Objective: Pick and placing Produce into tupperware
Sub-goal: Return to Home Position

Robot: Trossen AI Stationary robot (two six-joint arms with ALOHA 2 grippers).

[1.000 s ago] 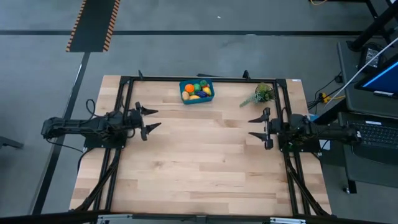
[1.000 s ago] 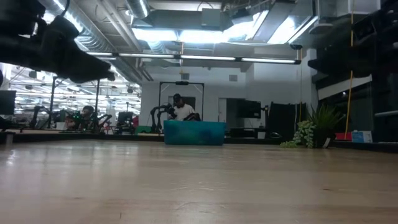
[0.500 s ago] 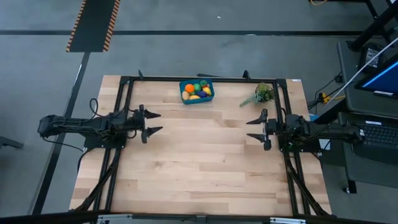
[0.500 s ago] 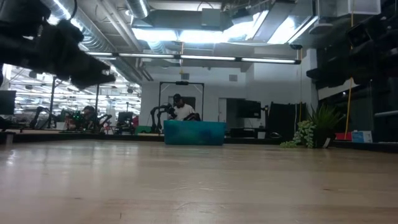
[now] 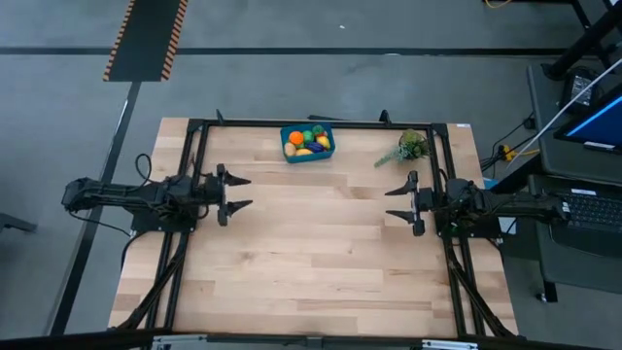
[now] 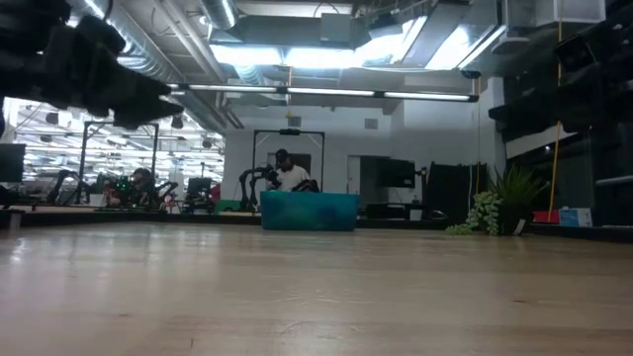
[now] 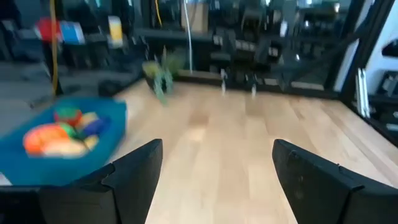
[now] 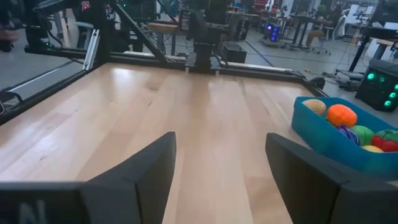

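At the far edge of the table point(image 5: 311, 262), a little left of its middle, sits the tupperware point(image 5: 308, 158). Its long axis runs along that edge, and the produce point(image 5: 307, 142) is heaped inside it, with an orange piece point(image 5: 295, 138) toward its left end. I can make out no piece lying loose on the wood. Both arms are drawn in toward their own sides of the table and point at each other across the boards. The left gripper point(image 5: 241, 192) hangs with its fingers point(image 7: 134, 177) spread wide and nothing between them. The right gripper point(image 5: 392, 203) is likewise parted and empty, its fingers point(image 8: 146, 171) framing bare wood. From either one the box lies off to the side, toward the far edge rather than straight ahead, and well apart from both. The left gripper is somewhat the nearer. A plant sprig point(image 5: 408, 147) stands near the right gripper, between it and the far edge. With the box filled, what remains looks like a plain retreat, which I judge carries each arm away from the box, not toward it. Only the right arm has anything close by to mind.
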